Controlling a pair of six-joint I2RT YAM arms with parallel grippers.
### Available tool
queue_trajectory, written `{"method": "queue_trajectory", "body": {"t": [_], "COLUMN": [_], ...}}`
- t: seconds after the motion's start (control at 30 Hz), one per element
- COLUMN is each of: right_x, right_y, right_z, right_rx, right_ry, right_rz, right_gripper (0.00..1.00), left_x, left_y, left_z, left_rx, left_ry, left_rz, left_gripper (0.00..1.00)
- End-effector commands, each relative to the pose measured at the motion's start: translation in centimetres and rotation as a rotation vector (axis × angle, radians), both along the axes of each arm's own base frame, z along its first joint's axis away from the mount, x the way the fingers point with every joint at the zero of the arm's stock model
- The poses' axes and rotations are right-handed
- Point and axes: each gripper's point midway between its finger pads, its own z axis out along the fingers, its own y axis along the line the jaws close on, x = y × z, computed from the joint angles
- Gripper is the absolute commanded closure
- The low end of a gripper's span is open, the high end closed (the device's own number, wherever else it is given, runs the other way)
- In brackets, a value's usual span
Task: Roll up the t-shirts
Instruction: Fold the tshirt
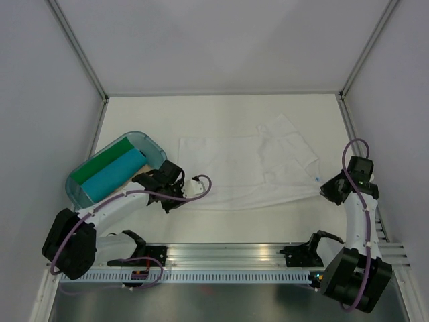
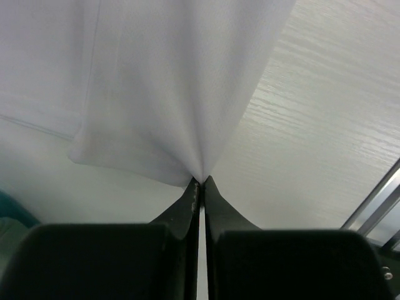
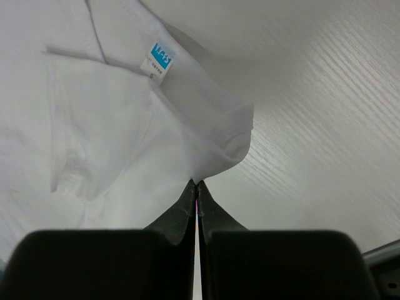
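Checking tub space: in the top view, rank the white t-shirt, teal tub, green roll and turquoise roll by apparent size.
1. white t-shirt
2. teal tub
3. turquoise roll
4. green roll

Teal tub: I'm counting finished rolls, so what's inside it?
A green roll and a turquoise roll lie side by side in the tub. Its floor beneath them is covered, and the left arm hides one corner.
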Motion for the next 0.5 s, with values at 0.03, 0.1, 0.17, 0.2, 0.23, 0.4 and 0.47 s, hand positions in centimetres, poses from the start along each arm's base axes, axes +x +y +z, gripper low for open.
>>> {"method": "queue_trajectory", "body": {"t": [0.03,0.1,0.17,0.2,0.23,0.4,0.47], "right_x": [-0.8,-1.2,-1.6,-1.8,-1.8,1.9,5.2], "right_y": [0.5,1.0,1.3,1.2,1.1,-1.1,-1.8], "right_z": [2.7,2.7,2.6,2.7,3.0,8.7,11.3], "right_rx": [0.002,0.018,0.028,0.025,0.019,-0.094,-0.107], "right_ry": [-0.012,-0.015,0.001,0.01,0.011,-0.166,-0.295], "right_rz": [0.017,0.027,0.031,0.036,0.035,0.024,0.02], "right_gripper": [1.0,0.98,0.89,0.67,0.54,0.3,0.13], "left_x": [-2.4,-2.9,-2.9,-2.7,-2.4,4.1,9.3], "left_y": [0.1,-0.3,-0.6,-0.9,-1.1,-3.7,-4.5], "left_z": [0.8,1.3,2.2,2.7,3.3,9.3,13.3], "left_rx": [-0.022,-0.045,-0.059,-0.069,-0.078,-0.156,-0.217], "left_ry": [0.06,0.084,0.092,0.09,0.081,-0.06,-0.173], "left_rz": [-0.094,-0.109,-0.115,-0.11,-0.104,0.069,0.188], "left_gripper": [0.98,0.85,0.6,0.55,0.53,0.43,0.4]}}
